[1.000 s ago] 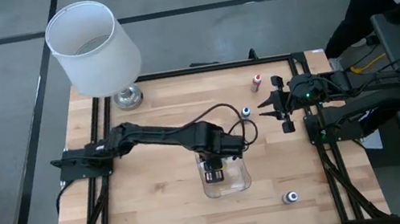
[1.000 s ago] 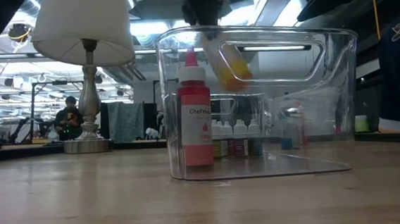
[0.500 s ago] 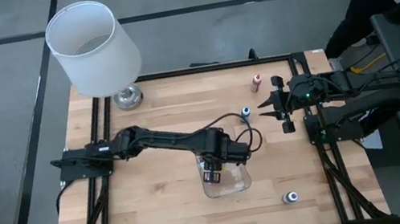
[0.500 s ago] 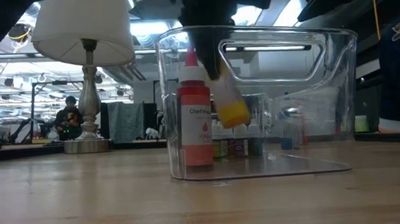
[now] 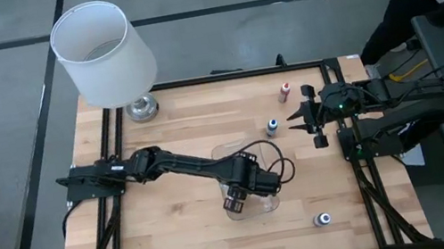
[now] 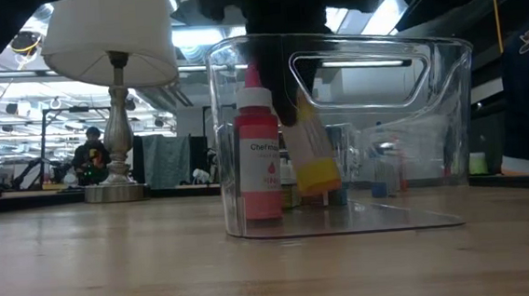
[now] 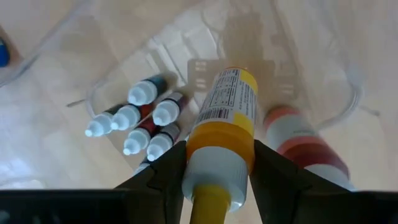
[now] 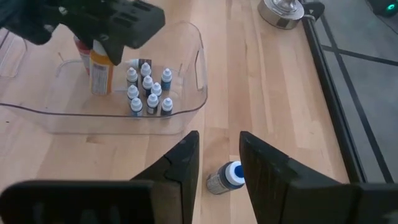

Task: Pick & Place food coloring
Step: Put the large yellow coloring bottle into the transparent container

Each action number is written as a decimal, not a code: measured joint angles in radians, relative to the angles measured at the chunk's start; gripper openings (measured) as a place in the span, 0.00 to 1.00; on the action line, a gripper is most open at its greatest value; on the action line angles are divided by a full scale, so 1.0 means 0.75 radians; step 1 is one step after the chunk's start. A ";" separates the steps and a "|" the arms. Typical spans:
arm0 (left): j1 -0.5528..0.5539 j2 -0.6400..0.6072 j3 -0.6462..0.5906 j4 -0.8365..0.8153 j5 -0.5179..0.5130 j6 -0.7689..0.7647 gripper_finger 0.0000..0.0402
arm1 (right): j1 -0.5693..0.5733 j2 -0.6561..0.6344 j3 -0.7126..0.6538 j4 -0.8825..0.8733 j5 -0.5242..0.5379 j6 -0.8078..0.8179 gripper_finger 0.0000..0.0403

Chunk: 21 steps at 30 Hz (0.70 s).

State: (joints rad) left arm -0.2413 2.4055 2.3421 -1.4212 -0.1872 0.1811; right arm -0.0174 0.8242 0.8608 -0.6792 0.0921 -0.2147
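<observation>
Lowered further into the clear tray than half a second ago: yellow bottle, clamped by the left tool, now nearly upright and close to the tray floor beside the red bottle. Behind, small dropper bottles clustered inside. Farther off, right tool parked apart near a blue-capped bottle on the surface.

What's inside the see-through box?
Inside the clear tray stands a red bottle, a cluster of tiny dropper bottles, and a yellow bottle gripped by the left gripper. The gripper covers that bottle's cap.
</observation>
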 joint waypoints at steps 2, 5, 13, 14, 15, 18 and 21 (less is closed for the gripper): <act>0.000 0.005 -0.001 -0.015 -0.004 0.057 0.36 | 0.000 0.000 0.000 0.000 0.000 -0.001 0.29; 0.001 0.006 -0.001 0.011 -0.014 0.142 0.36 | 0.000 0.001 0.000 0.000 0.000 -0.002 0.29; 0.006 0.012 -0.001 0.008 -0.037 0.162 0.46 | 0.000 0.001 0.000 0.000 0.000 -0.004 0.29; 0.006 0.012 -0.001 0.010 -0.032 0.162 0.46 | 0.000 0.001 0.000 0.000 0.000 -0.004 0.29; 0.006 0.012 -0.001 0.011 -0.023 0.162 0.47 | 0.000 0.001 0.000 0.000 0.000 -0.004 0.29; 0.006 0.012 -0.001 0.011 0.008 0.161 0.47 | 0.000 0.001 0.000 0.000 0.000 -0.004 0.29; 0.006 0.012 -0.001 0.009 0.001 0.162 0.47 | 0.000 0.001 0.000 0.000 0.000 -0.005 0.29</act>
State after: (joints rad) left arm -0.2367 2.4142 2.3417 -1.4145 -0.1867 0.3023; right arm -0.0174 0.8249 0.8608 -0.6792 0.0921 -0.2182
